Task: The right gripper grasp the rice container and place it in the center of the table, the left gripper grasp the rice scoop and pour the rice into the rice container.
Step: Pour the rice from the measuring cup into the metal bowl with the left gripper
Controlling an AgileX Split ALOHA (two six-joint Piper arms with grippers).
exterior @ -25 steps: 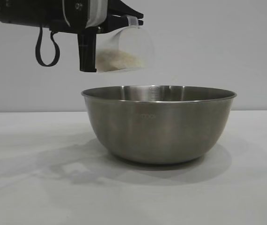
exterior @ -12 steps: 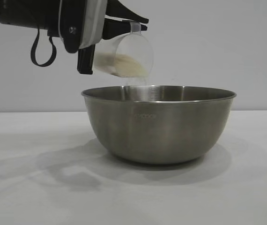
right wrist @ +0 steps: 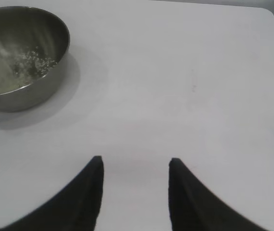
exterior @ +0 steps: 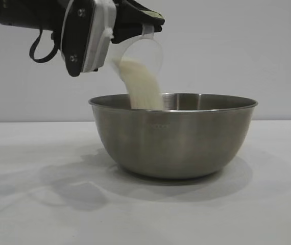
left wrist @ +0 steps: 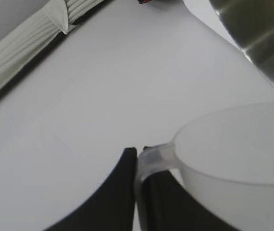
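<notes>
- Steel is catching the light on the rice container (exterior: 173, 135), which is sitting upright on the white bench (exterior: 28, 204); in the right wrist view the same container (right wrist: 36, 82) is lying well apart from the right gripper
- Above the container's left rim, the left gripper (exterior: 150, 25) is clamping the handle of the rice scoop (exterior: 140, 53) — the clear cup is tilting steeply, mouth down
- Rice (exterior: 143, 87) is streaming from the scoop in a whitish column into the bowl; grains are gathering on the bottom (right wrist: 29, 65)
- In the left wrist view, the left gripper (left wrist: 139, 166) is pinching the scoop handle (left wrist: 154, 156) between its dark fingers
- The right gripper (right wrist: 134, 192) is hanging over bare bench — its fingers are standing apart, holding nothing
</notes>
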